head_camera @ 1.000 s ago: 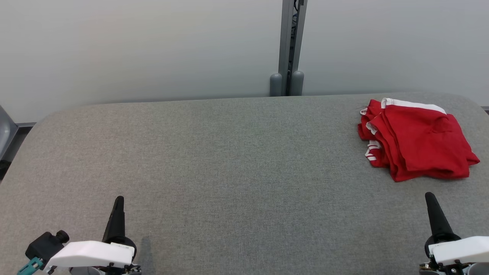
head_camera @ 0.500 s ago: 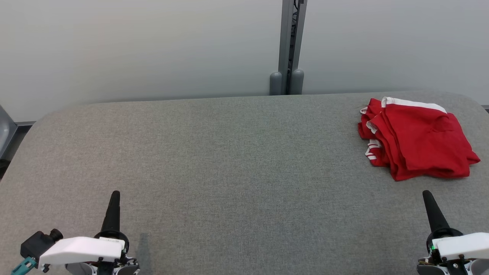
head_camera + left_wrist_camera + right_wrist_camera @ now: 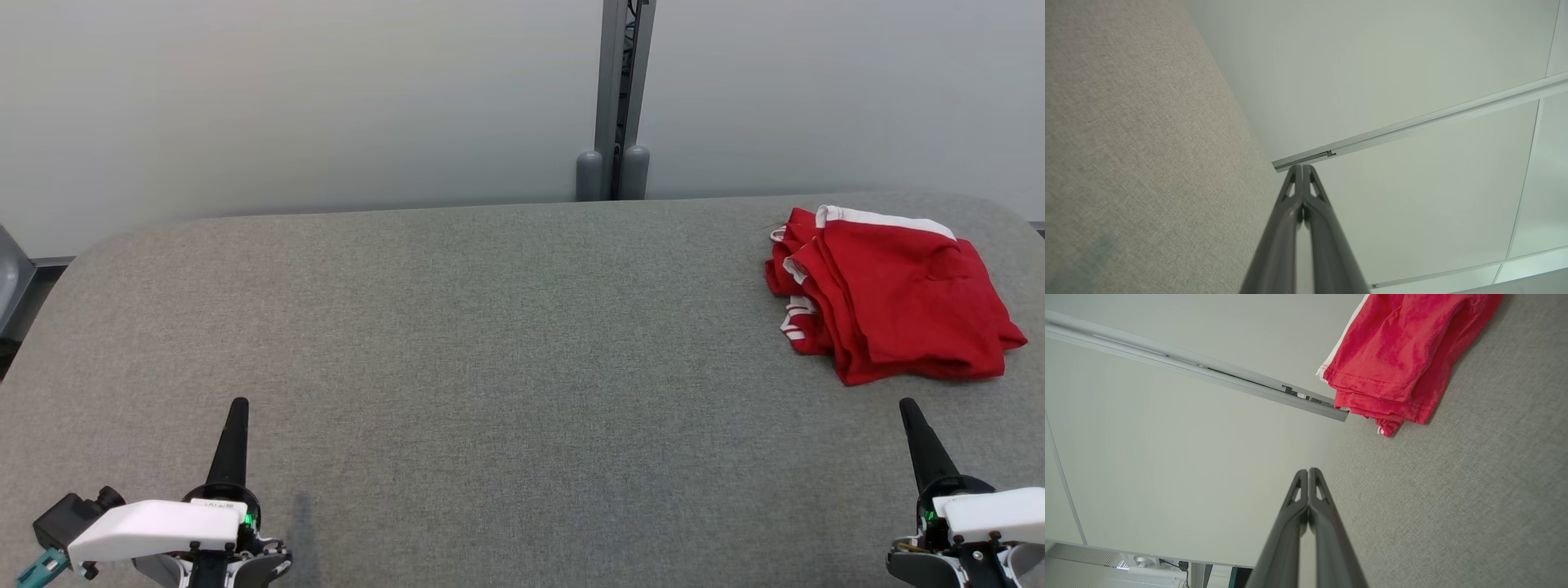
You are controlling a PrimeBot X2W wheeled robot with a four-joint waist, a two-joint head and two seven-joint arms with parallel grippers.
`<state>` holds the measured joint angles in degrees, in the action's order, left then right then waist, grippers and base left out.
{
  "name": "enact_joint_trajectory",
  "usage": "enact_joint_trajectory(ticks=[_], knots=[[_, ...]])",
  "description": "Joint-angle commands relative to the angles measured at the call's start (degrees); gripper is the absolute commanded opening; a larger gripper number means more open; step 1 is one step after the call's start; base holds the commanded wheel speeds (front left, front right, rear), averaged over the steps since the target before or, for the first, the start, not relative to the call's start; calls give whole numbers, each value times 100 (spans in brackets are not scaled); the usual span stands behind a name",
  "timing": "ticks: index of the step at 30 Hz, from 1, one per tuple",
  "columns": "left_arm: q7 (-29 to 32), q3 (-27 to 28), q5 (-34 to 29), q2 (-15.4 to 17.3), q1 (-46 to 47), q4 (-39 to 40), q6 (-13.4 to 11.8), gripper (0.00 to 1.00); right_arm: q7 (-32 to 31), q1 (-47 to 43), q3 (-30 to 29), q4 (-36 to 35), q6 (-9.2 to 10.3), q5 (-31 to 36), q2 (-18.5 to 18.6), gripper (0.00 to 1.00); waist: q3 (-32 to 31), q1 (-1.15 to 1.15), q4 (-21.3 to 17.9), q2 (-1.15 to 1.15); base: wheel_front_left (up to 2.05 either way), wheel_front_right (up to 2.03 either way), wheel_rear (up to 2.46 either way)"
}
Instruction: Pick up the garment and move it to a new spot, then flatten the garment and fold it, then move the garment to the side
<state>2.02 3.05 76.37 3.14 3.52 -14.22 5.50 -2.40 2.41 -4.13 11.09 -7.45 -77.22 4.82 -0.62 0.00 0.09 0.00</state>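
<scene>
You have the red garment [image 3: 894, 298] lying folded at the tabletop's [image 3: 490, 327] far right corner. Your left claw [image 3: 237, 403] and right claw [image 3: 904, 404] are both clenched on nothing, near the front corners.

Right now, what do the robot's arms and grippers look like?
The left gripper and right gripper each have two long, dark, tapering fingers with small triangular cut-outs near the tips. Behind each sits a white housing with a small green light. The left wrist also carries a black module with a teal connector.
</scene>
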Motion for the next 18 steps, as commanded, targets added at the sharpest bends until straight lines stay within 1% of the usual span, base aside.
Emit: enact_joint_trajectory(ticks=[1,18], knots=[[38,60,148,27,133,45,41,0,-40,118,-35,-6,-5,-148,10,0,3,0,0,0,0,0,0],[230,200,812,6,227,36,123,0,-193,240,-105,140,-8,-790,-59,0,34,0,-4,0,0,0,0]])
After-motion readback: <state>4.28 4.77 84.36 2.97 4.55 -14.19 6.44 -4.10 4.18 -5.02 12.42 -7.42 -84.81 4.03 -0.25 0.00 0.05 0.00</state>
